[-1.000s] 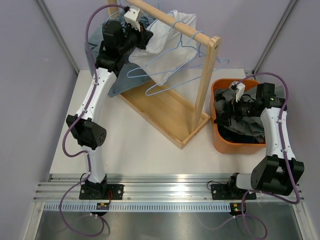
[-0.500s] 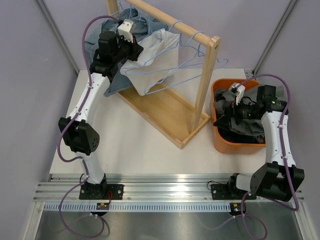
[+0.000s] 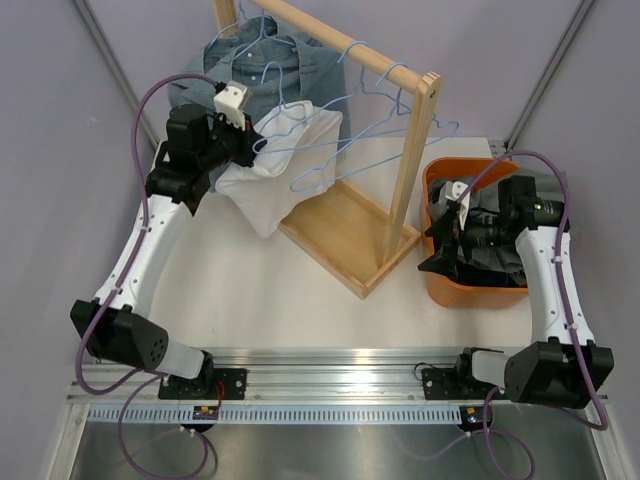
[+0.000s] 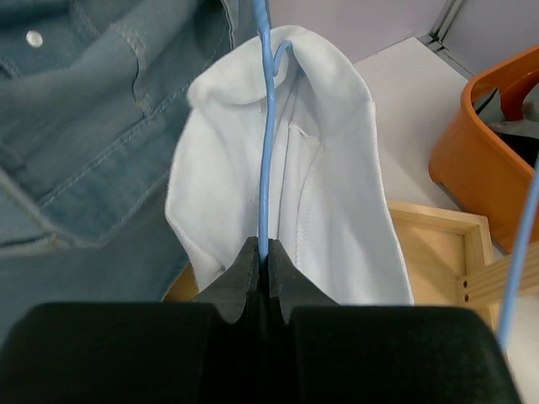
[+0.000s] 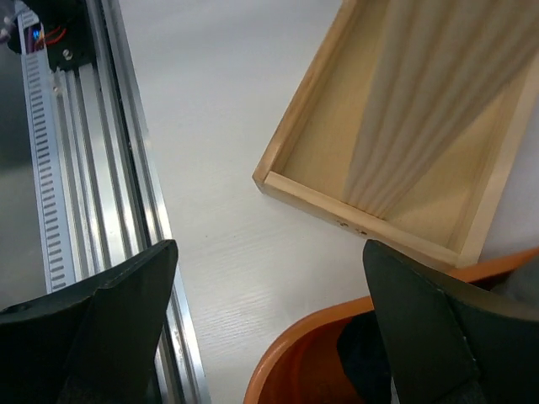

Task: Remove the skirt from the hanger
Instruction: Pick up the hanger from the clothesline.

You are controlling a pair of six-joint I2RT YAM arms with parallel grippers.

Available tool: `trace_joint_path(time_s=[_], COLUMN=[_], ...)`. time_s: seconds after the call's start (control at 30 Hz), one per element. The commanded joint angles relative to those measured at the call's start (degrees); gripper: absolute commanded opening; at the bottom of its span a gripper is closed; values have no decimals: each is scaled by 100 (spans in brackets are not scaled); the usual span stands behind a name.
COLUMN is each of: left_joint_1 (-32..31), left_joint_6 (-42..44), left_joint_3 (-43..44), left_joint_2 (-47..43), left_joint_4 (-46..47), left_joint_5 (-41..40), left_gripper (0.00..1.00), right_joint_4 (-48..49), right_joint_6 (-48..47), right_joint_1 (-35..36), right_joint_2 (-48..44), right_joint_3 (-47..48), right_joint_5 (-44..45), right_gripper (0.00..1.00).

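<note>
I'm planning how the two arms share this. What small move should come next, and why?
Probably swing the open right gripper from over the orange bin toward the white skirt: the left gripper is shut on the blue hanger, and the skirt hangs on it.

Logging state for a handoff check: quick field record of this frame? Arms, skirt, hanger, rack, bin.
left gripper: shut on blue wire hanger
skirt: white, draped on that hanger, hanging left of the rack, not yet off
rack: wooden, denim garment and spare blue hangers on its rod
right gripper: open, empty, at the left rim of the orange bin
orange bin: right of the rack, dark clothes inside
</note>
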Motion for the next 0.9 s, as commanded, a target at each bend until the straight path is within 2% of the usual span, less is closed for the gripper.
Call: trace_joint_path(time_s=[0.0, 0.07, 0.13, 0.27, 0.4, 0.57, 0.67, 0.7, 0.8, 0.87], left_joint_1=[29, 38, 38, 56, 64, 64, 56, 56, 56, 38], left_joint_6=[217, 322, 401, 516, 368, 112, -37, -90, -397, -512], left_joint_3=[-523, -789, -1200, -1800, -2274, -3011, -3477, -3593, -3997, -4181], left_joint_2=[-757, -1187, -1617, -2259, -2831, -3630, -3983, -4219, -4615, -4739], left_joint_4=[-113, -324, -605, -1019, -1344, -1556, -1670, -1653, -1635, -1679], left_joint_5=[159, 212, 230, 177, 405, 1178, 1574, 1722, 1890, 1952], left_gripper=[0, 0, 0, 0, 0, 0, 0, 0, 0, 0], right_joint_4=[-251, 355, 445, 409, 909, 2586, 3641, 4244, 5310, 5515], right_joint_6=[-670, -468, -860, -1390, -1137, -136, 891, 1669, 3060, 3441], right_joint_1=[459, 1063, 1382, 1971, 2708, 3755, 4283, 4380, 4740, 5030], right_joint_2=[-609, -1049, -1339, -1446, -1411, -1648, -1657, -1613, -1552, -1420], right_joint_3=[-190, -497, -673, -710, -665, -955, -1008, -991, -991, -947], right_joint_5=[-110, 250, 470, 550, 716, 1419, 1867, 2138, 3009, 3543], right_gripper=[100, 99, 99, 100, 100, 99, 99, 95, 89, 86])
